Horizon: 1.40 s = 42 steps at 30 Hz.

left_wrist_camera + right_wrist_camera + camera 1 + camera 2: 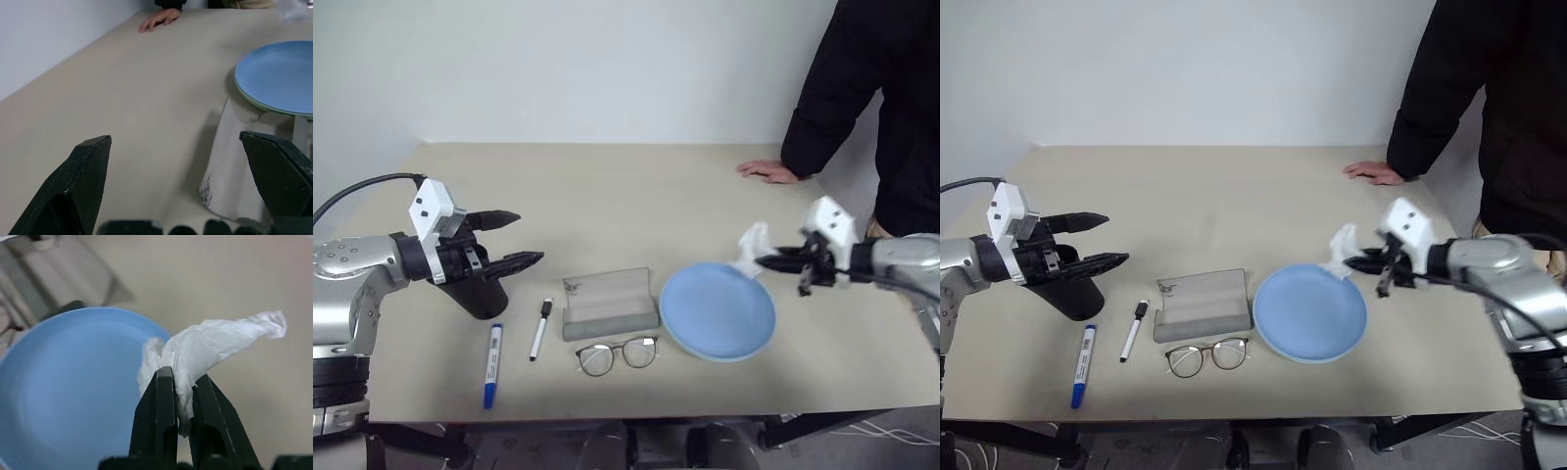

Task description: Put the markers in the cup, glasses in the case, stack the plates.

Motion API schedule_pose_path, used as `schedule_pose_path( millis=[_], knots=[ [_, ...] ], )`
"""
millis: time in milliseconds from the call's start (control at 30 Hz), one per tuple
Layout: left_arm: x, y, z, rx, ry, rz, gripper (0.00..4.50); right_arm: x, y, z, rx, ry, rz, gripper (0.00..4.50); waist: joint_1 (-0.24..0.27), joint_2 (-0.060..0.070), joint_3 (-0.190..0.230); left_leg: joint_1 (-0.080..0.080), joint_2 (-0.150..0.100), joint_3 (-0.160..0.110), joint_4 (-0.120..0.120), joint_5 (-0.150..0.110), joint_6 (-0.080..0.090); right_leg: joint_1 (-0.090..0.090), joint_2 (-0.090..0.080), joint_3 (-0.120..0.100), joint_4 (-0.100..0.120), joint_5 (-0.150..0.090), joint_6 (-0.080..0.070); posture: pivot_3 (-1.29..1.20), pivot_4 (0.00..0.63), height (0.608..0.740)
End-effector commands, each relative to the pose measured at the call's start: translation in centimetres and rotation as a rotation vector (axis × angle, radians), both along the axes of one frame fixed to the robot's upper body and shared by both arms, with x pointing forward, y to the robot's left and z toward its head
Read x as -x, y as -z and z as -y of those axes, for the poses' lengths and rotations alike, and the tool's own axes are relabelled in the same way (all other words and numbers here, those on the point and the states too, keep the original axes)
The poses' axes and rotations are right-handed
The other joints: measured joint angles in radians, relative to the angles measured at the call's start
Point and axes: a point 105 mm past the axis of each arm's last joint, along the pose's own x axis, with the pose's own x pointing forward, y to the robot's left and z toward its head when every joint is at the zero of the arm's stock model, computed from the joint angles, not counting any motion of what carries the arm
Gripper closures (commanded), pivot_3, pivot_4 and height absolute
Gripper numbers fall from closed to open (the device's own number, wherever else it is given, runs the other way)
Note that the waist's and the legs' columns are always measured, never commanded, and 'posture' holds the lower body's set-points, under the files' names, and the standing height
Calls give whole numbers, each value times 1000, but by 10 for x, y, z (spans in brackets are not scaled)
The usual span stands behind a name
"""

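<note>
Pinched between the fingers of the right gripper is a crumpled white tissue, held in the air just over the far right edge of the plates. The left gripper hangs with its jaws spread wide and holds nothing; it is over the black cup.

The cup stands upright on the table, at the robot's left. The left arm hides much of it, so I cannot tell if something is inside. The grey case stands open in the middle of the table, its long side running left to right, and I see nothing in it. The plates are already one on the other: the light blue plate is on top and carries nothing, and from the pale green plate only a thin rim shows under it in the left wrist view.

The blue-capped marker lies near the front edge, its long axis almost front to back, with the blue cap toward the robot. The black-capped marker lies just beside it on the right, slightly tilted, with the black cap away from the robot. The glasses rest folded just in front of the case, near its front wall; whether they touch it I cannot tell.

A person's hand rests flat on the far right of the table, and the dark sleeve is cut off by the picture edge.
</note>
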Motion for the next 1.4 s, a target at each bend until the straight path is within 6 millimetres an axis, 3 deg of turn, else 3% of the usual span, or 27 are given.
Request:
schedule_pose_path(
  millis=[33,67,167,433,533,700,867,1000,1400],
  knots=[
    [6,-5,7,-21,39,24,0,2,5,-11,23,-27,12,4193,-1,0,0,0,-1,1,0,0,0,0,0,1,0,0,0,0,0,697],
    [7,-4,7,-22,39,22,0,1,10,-13,29,-27,7,4193,-1,0,0,0,-1,1,0,1,-1,0,0,1,0,0,0,0,0,697],
    [7,-3,10,-22,46,20,0,0,19,-15,41,-31,-8,3600,-1,-1,0,-1,-1,2,1,1,-2,0,-1,2,0,0,1,0,0,697],
    [10,0,15,-23,67,18,0,3,17,-13,18,-32,-24,874,-1,-1,0,0,0,1,1,0,1,0,1,1,0,0,1,0,0,697],
    [2,-2,21,-37,84,52,0,-3,-14,-12,-49,-56,30,44,-1,0,0,0,0,1,1,0,1,0,1,1,0,0,1,0,0,697],
    [-6,-9,47,-25,174,82,0,5,-48,-10,-92,-148,82,44,1,-1,0,0,1,1,3,0,2,1,2,1,1,1,1,0,0,697],
    [2,18,63,-70,256,20,0,21,-53,-9,-77,-220,50,44,-2,-2,-1,1,0,1,3,0,2,4,1,1,0,1,1,0,0,697],
    [11,24,78,-67,344,-19,0,29,-62,-11,-95,-261,48,44,-2,-2,-1,1,0,1,3,-1,1,3,1,2,2,1,1,0,0,697],
    [44,40,107,-186,571,-95,0,18,-59,-15,-58,-247,72,44,-1,-1,0,1,0,1,4,-1,2,1,0,1,1,1,1,0,0,697]
  ],
)
